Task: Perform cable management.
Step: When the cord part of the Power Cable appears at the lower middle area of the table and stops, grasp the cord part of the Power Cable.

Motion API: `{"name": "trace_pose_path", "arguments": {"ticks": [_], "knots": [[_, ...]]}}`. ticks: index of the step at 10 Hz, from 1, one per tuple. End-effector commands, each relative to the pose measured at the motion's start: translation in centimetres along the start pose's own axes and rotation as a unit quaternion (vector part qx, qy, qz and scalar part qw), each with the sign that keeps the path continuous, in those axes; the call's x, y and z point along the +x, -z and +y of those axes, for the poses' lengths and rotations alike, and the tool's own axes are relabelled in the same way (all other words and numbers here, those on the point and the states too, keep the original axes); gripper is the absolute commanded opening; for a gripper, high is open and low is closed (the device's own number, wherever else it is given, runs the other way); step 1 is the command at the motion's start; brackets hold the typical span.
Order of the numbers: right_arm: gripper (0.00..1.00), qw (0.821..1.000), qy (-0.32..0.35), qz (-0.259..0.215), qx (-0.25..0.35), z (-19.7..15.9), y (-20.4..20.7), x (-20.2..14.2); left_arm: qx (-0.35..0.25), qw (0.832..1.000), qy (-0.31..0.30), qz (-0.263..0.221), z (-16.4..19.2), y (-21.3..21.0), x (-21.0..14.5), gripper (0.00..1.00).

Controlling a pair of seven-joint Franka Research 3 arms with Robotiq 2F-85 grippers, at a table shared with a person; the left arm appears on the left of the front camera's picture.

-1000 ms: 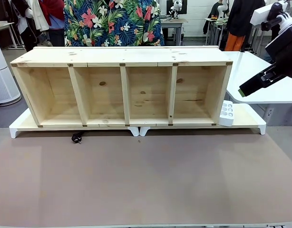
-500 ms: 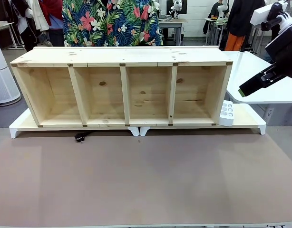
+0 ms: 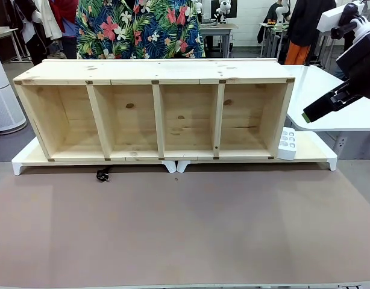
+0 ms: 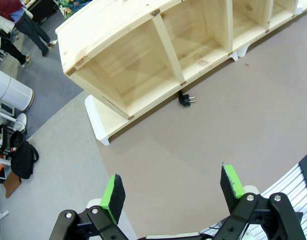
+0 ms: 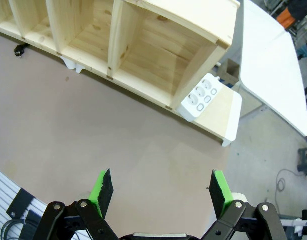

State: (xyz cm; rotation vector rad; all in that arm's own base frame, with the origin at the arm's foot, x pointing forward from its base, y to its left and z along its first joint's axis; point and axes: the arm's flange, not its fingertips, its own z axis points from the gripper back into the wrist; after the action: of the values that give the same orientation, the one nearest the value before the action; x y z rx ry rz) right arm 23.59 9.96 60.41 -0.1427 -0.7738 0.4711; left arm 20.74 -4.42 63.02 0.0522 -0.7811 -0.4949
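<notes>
Of the black cable I see just its plug end (image 3: pixel 102 175), lying on the brown mat at the foot of the wooden shelf (image 3: pixel 155 72), below the divider between the two leftmost bays. The rest of the cord is hidden under or behind the shelf. The plug (image 4: pixel 186 99) lies far ahead of my left gripper (image 4: pixel 172 187), which is open and empty above the mat. My right gripper (image 5: pixel 161 189) is likewise open and empty, with the plug (image 5: pixel 18 49) far off at top left. In the front view the right gripper (image 3: pixel 307 116) hangs high at the right.
The shelf stands on white risers (image 3: pixel 317 150). A white power block (image 3: pixel 287 143) sits at its right end. A person in a floral shirt (image 3: pixel 140 27) stands behind the shelf. A white table (image 3: pixel 335 102) is at the right and a white bin (image 3: pixel 4 96) at the left.
The plug has slid a little to the right, closer to the shelf's foot. The person behind the shelf has shifted slightly left. Neither arm has moved.
</notes>
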Motion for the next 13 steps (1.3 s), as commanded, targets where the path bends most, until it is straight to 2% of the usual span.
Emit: {"name": "trace_pose_path", "arguments": {"ticks": [1, 13], "knots": [[1.0, 1.0, 0.0, 0.0, -0.001, 0.04, -0.03, -0.01, 0.001, 1.0, -0.003, -0.002, -0.03, -0.15, -0.03, 1.0], [1.0, 1.0, 0.0, 0.0, -0.001, 0.04, -0.03, -0.01, 0.001, 1.0, -0.003, -0.002, -0.03, -0.15, -0.03, 1.0]]}}
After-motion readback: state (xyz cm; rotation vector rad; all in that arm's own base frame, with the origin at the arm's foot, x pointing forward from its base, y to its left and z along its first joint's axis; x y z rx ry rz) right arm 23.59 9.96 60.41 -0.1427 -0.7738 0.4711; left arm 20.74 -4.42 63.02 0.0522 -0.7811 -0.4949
